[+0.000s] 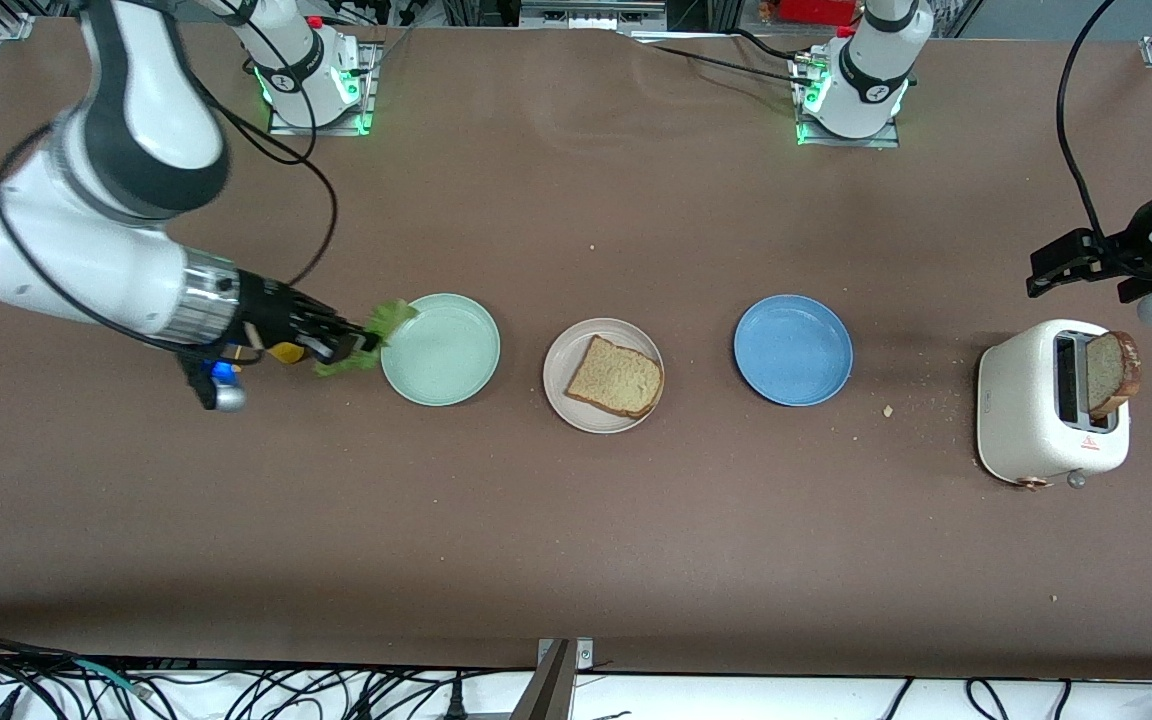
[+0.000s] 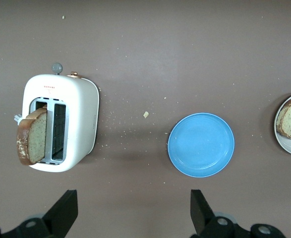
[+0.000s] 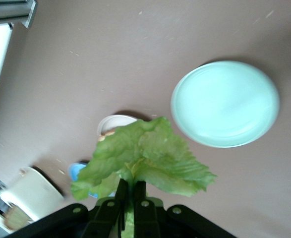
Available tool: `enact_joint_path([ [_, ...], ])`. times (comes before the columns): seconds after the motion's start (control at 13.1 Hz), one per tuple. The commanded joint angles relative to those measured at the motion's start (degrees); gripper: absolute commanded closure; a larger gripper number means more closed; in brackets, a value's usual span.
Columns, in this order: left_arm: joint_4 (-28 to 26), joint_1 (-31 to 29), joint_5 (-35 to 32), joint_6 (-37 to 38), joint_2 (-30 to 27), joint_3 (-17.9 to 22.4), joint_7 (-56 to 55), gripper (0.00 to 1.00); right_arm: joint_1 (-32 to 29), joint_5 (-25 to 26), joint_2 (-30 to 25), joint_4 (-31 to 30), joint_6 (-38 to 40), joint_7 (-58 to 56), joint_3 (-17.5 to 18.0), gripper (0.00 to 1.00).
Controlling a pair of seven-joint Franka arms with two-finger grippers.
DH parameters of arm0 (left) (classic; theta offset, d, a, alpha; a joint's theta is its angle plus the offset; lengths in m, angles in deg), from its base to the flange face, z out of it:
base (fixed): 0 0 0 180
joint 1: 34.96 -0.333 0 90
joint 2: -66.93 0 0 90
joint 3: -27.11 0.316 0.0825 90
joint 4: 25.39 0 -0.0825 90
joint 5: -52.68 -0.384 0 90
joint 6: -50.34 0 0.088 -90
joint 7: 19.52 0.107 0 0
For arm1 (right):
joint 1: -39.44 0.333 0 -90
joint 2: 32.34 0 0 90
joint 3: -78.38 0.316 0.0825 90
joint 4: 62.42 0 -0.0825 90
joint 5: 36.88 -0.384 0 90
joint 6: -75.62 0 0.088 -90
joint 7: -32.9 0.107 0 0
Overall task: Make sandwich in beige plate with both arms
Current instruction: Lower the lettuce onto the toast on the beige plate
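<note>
Front view first: your right hand is pinched on the lettuce leaf, carrying it in the air at the edge of the mint-green plate, toward the right arm's end of the surface. Right wrist view confirms it: fingers pressed together on the stem end, leaf fanned out ahead of them. Gripping at the stem looks deliberate, since it leaves the broad part free to lie flat on bread.

Beige plate sits between the mint-green plate and the blue plate, all three in one row. One bread slice already lies flat in it, so you likely have the base layer done and lettuce goes next.

Your left hand is spread wide, holding nothing, hovering just beside the toaster at the left arm's end of the surface. Left wrist view shows both fingers apart with the toaster and blue plate below. Probably parked there to take the second slice, which stands upright, sticking out of one toaster slot.

Looks:
- Leaf is bright green, crinkled, thin, floppy at the edges.
- Plate slice is light brown, darker crust, square.
- Toaster slice has a dark crust, pale face.
- Crumbs scattered on the surface near the toaster.

Blue plate and mint-green plate both hold nothing.
</note>
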Motion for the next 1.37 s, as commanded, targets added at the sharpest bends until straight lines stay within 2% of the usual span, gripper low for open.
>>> enact_joint_path([
  [0.0, -0.83, -0.42, -1.96, -0.01, -0.52, -0.02, 0.44, 0.0, 7.26, -0.88, 6.94, 3.5, -9.08, 11.27, 0.54, 1.0],
  [0.3, -0.92, -1.29, -2.14, -0.01, 0.0, 0.33, 0.53, 0.0, 16.32, 3.86, 22.49, 15.71, -20.51, 30.77, 1.34, 1.0],
  [0.46, -0.92, -2.87, -3.89, -0.01, 1.05, 0.24, 0.61, 0.0, 17.65, 3.96, 27.08, 18.37, -22.91, 34.77, 1.52, 1.0],
  [0.76, -0.92, -5.94, -6.89, -1.93, 3.69, 0.24, 4.29, 0.0, 18.27, 3.26, 31.39, 18.37, -30.73, 40.57, 5.12, 1.0],
  [0.99, -0.92, -11.12, -6.27, -5.27, 6.67, 0.15, 13.42, 0.0, 20.03, 4.31, 31.93, 17.41, -30.22, 45.48, 6.26, 1.0],
  [1.14, -1.0, -13.76, -6.18, -7.29, 9.13, 0.15, 16.51, 0.0, 20.64, 6.93, 31.93, 16.35, -30.12, 48.56, 7.75, 1.0],
  [1.29, -3.97, -15.61, -6.09, -10.62, 10.29, 0.15, 19.67, 0.0, 20.38, 9.66, 31.93, 16.35, -28.47, 49.89, 7.85, 1.0],
])
